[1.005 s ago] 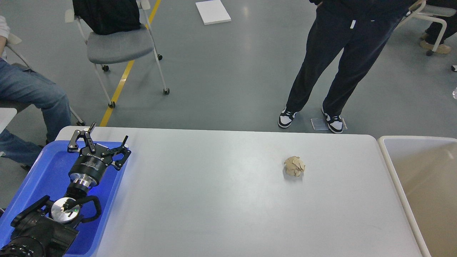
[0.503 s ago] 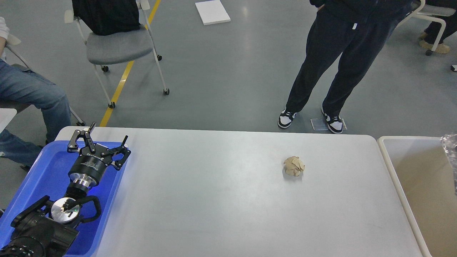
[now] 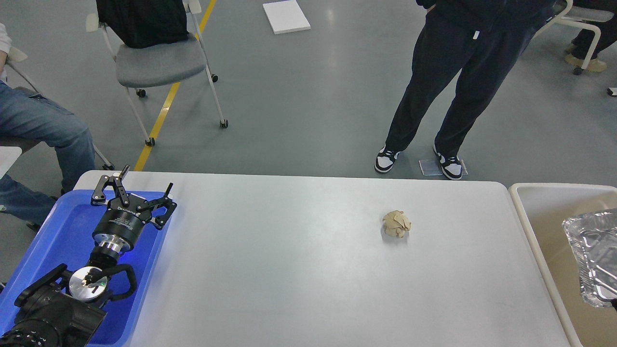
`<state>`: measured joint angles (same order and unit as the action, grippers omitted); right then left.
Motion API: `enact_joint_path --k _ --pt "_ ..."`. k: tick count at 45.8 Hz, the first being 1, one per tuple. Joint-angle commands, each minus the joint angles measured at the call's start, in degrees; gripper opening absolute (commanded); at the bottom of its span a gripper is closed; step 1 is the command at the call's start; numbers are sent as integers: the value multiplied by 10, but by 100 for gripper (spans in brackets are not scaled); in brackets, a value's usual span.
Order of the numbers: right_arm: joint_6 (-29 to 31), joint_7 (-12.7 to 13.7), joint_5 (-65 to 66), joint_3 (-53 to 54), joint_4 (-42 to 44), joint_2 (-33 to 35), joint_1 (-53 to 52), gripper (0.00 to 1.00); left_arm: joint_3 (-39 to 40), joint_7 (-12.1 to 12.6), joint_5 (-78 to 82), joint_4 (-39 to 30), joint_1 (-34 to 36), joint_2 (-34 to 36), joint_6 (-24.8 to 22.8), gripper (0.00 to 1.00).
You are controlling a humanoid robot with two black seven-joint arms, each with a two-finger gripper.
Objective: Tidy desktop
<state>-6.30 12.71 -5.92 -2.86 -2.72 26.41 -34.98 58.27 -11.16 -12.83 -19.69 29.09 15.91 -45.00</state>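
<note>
Left gripper point(image 3: 137, 185) fingers point(image 3: 103, 185) spread wide (holding nothing) — above blue tray point(image 3: 58, 231).

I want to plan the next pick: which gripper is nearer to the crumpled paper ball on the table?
Only the left gripper is in view, open over the blue tray, far left of the paper ball. The right gripper is out of view, so I cannot compare them.

One marking shows: small white lettering printed across the black body of the left tool point(image 3: 136, 191), just behind its fingers. It is too small and blurred to read. No other text appears.
</note>
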Motion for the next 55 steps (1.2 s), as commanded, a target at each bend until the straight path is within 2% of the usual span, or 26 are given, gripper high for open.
enact_joint_path --k 1,2,15,28,47,55 --pt "-2 -11 2 5 3 -9 11 88 0 0 0 0 0 0 0 100" --pt "0 -14 2 4 3 -8 11 100 0 0 0 0 0 0 0 100" --pt "2 -15 1 5 7 12 2 100 0 0 0 0 0 0 0 100" --pt "18 -15 7 4 3 51 -64 100 0 0 0 0 0 0 0 100" --pt "189 -14 8 5 -8 127 -197 100 0 0 0 0 0 0 0 100" --pt "283 -15 17 -3 -73 186 -254 100 0 0 0 0 0 0 0 100"
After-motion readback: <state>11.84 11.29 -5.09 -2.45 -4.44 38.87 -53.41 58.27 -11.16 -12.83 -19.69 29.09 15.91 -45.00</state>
